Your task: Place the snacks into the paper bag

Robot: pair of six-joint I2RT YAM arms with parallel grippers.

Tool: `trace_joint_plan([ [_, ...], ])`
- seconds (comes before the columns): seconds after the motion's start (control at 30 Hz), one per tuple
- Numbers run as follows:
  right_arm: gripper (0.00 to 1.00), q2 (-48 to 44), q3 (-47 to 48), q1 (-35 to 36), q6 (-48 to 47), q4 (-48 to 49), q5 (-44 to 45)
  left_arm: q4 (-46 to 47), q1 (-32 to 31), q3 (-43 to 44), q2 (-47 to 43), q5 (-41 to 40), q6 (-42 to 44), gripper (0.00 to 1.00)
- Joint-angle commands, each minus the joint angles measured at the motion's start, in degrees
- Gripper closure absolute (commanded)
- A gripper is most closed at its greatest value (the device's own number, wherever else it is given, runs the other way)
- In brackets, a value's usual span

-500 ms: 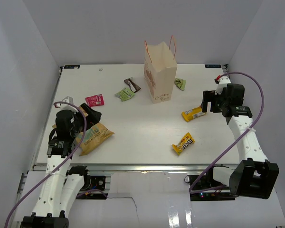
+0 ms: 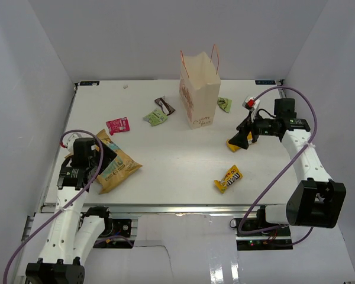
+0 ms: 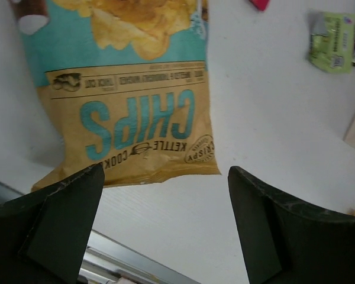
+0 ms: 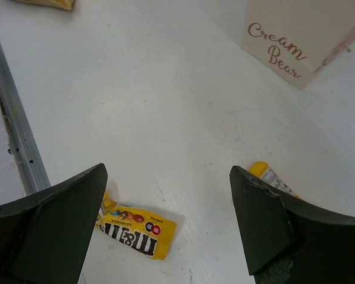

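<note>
white arm links [image 2: 308, 167], black joints [image 2: 315, 205], purple cables [image 2: 326, 127]

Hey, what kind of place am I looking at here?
Most likely a robotics lab test cell: a white table boxed in by plain white walls, a left arm and right arm mounted at its near edge, and snacks laid out around a paper bag.

Beyond the left fingers [image 3: 65, 213], the chip bag [image 3: 130, 112] read "KETTLE COOK… CHIPS". Beyond the right fingers [image 4: 59, 219], the paper bag [image 4: 307, 35] read "Cream Bear"; beside one, the pouch [image 4: 136, 228] read "m&m's".
</note>
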Motion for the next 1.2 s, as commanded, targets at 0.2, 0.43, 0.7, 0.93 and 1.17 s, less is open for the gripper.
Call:
trace_joint_plan([
  [0.2, 0.1, 4.5, 2.0, 1.9, -10.0, -3.8, -8.1, -8.8, 1.7, 2.6, 11.8, -12.0, -7.2, 0.1],
  [0.43, 0.1, 6.4, 2.3, 4.0, -10.0, -3.0, -8.2, 1.3, 7.8, 0.5, 22.3, -6.2, -2.4, 0.23],
  [0.7, 0.1, 6.5, 2.1, 4.0, -11.9, -4.3, -7.9, 7.6, 11.6, -2.9, 25.6, -0.2, 0.6, 0.47],
  [0.93, 0.1, 7.5, 4.5, 7.5, -22.2, -11.6, -8.5, 11.1, 11.8, -4.1, 22.2, 8.3, 1.6, 0.88],
  [1.17, 0.1, 4.9, 4.6, 23.3, -58.4, -29.3, -7.5, 14.0, 11.8, -6.5, 17.2, 29.7, -0.6, 1.0],
])
